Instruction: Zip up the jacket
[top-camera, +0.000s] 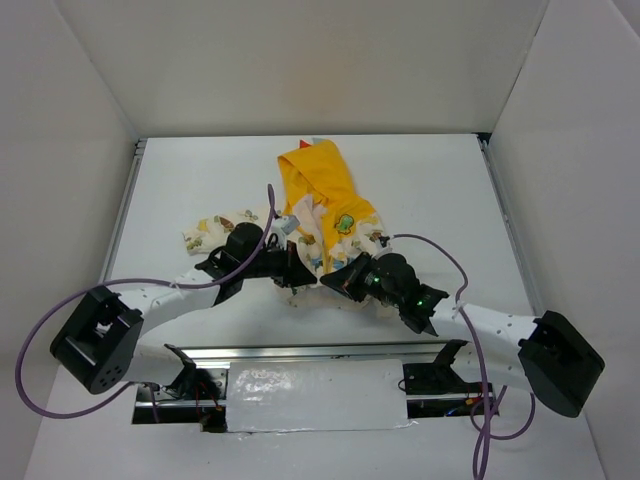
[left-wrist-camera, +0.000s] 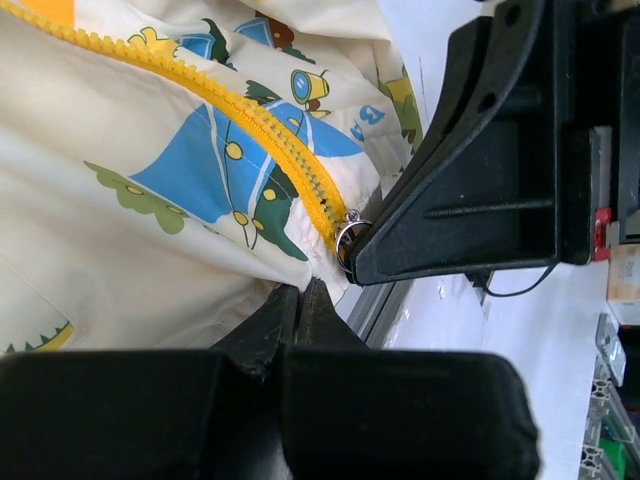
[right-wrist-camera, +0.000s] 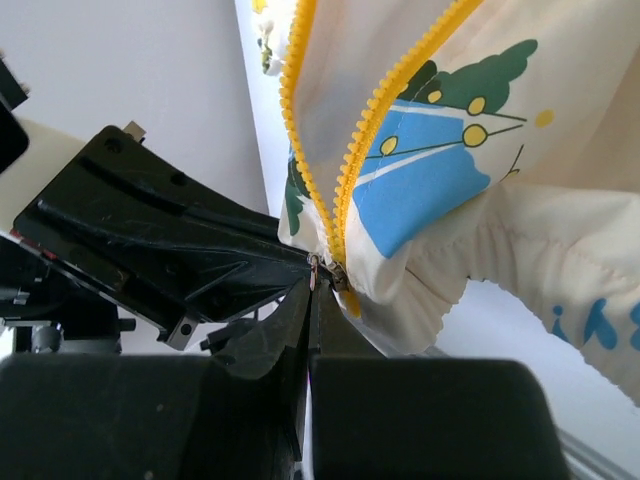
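Near the front edge of the white table (top-camera: 440, 190), the black left gripper (left-wrist-camera: 295, 305) is clenched on the bottom hem of the small cream cartoon-print jacket (left-wrist-camera: 150, 250). Just beside it, the black right gripper (right-wrist-camera: 312, 300) pinches the small metal zipper pull (right-wrist-camera: 316, 272) at the foot of the yellow toothed zipper (left-wrist-camera: 262, 122), whose two sides part above. The yellow-orange hood (top-camera: 315, 175) lies farthest back.

White arm links (top-camera: 170, 298), black joints (top-camera: 95, 340), purple cables (top-camera: 40, 350); black left tool (top-camera: 297, 266) and right tool (top-camera: 335, 280).
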